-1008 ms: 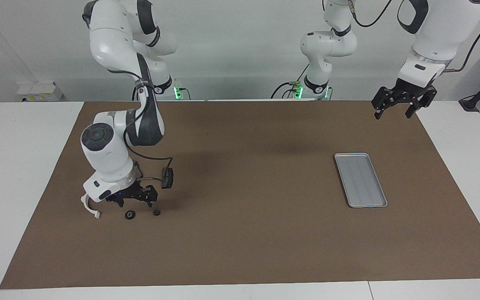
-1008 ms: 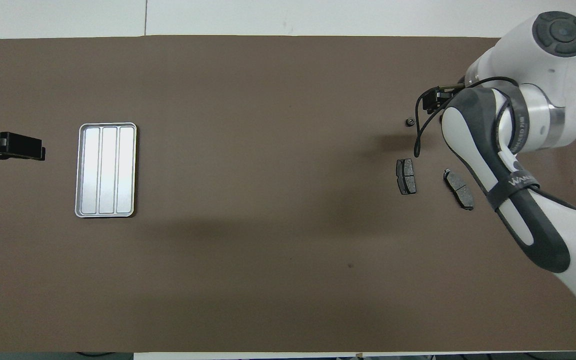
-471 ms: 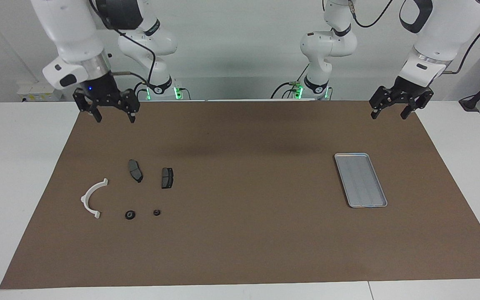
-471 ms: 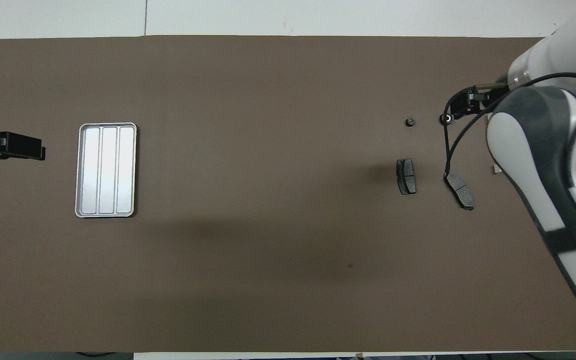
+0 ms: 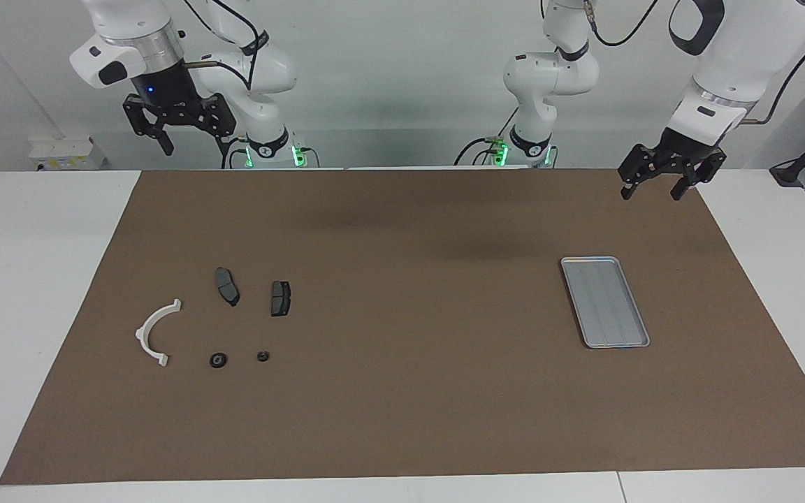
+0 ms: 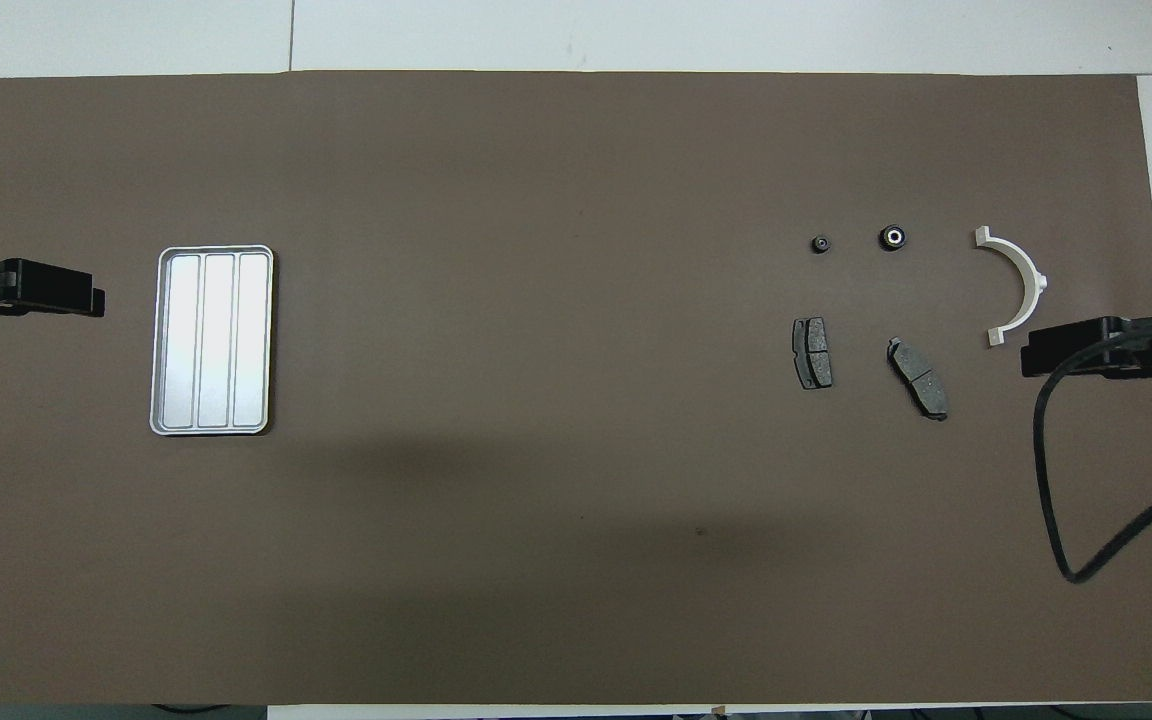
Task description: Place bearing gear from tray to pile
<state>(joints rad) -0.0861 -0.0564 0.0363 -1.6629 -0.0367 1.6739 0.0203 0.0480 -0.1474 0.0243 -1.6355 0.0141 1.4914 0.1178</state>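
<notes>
Tray (image 5: 604, 301) bare, toward left arm's end of tabletop. Bearing gear (image 5: 218, 360) lies in pile (image 5: 228, 286) near right arm's end. Left end effector (image 5: 650, 181) and right end effector (image 5: 187, 137) raised, both released; overhead crops both.

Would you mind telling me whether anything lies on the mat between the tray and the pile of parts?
Nothing visible does. The brown mat is bare between the tray and the pile. The tray holds nothing, and two small dark round parts already lie with the pile.
</notes>
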